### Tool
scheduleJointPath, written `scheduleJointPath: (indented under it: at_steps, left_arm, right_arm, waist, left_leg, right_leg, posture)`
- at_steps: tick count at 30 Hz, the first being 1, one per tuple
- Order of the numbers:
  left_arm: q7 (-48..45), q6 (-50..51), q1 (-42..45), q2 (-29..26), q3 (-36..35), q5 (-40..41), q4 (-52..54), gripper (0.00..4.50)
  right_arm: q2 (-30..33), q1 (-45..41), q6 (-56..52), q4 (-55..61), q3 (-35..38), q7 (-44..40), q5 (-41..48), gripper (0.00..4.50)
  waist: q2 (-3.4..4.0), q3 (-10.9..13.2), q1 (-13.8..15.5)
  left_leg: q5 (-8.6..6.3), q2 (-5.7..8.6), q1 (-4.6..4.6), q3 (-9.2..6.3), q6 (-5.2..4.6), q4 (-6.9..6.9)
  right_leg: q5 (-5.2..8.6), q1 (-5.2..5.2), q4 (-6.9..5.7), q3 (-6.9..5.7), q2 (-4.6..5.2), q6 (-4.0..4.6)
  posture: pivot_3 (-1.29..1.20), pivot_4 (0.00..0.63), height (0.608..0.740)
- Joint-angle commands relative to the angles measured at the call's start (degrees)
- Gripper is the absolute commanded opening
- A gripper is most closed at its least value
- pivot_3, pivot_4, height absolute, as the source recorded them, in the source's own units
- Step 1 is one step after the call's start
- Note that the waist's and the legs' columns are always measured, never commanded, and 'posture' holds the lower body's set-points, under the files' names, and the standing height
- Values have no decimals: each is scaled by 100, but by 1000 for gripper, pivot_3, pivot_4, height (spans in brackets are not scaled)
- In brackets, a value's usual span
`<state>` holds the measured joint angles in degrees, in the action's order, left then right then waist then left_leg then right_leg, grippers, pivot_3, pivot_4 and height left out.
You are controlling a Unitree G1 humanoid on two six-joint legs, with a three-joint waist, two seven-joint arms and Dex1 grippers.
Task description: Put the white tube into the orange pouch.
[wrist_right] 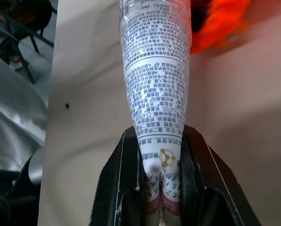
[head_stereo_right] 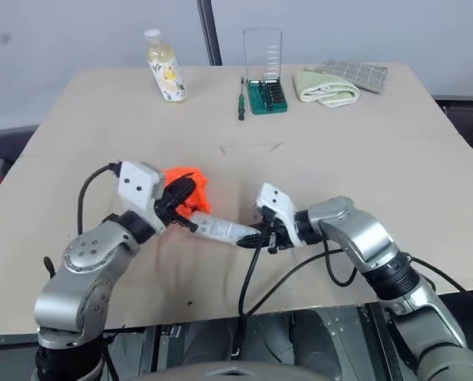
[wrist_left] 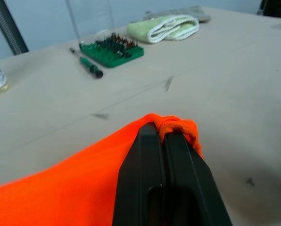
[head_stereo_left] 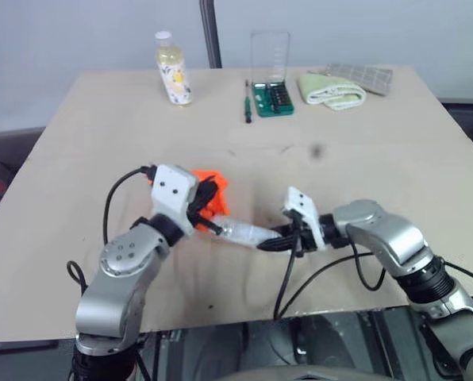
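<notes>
White tube (wrist_right: 155,84) | clamped in right gripper (wrist_right: 160,155) | beside orange pouch (head_stereo_left: 210,194)

The middle and right of the tabletop (head_stereo_left: 395,167) lay bare. Along its far edge stood a bottle (head_stereo_left: 173,69), a screwdriver (head_stereo_left: 248,101), a bit case (head_stereo_left: 271,97) and a folded towel (head_stereo_left: 332,90). Near the front, both tools met closely at the orange pouch (head_stereo_left: 211,194).
</notes>
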<state>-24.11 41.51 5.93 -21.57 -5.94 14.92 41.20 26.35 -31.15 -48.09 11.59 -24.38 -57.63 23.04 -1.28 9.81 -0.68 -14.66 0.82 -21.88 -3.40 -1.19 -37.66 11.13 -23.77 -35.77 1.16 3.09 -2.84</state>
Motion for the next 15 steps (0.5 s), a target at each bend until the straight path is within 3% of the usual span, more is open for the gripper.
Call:
scheduleJointPath:
  at_steps: [1,9,15]
  left_arm:
    - [-100,82,25,-88,-15,324,448,0]
    - [-416,168,-397,-564,3,730,619,0]
    - [-732,-289,-662,-1118,143,433,292,0]
  right_arm:
    - [-165,-229,115,-148,144,167,-51,321]
    - [-616,-289,-188,-458,554,837,-39,321]
    - [-729,-392,-408,-382,838,1028,143,321]
  waist:
    - [0,0,-5]
    - [2,3,-13]
    - [3,4,-14]
  left_leg:
    - [0,-1,1,0,0,0]
    - [0,-3,1,-3,1,2]
    - [0,-1,1,-1,1,2]
  right_leg:
    - [0,0,-1,0,-1,0]
    - [0,-2,-5,0,-5,1]
    - [2,-1,-1,0,-4,4]
  posture:
    - [0,150,740]
    - [0,150,740]
    - [0,150,740]
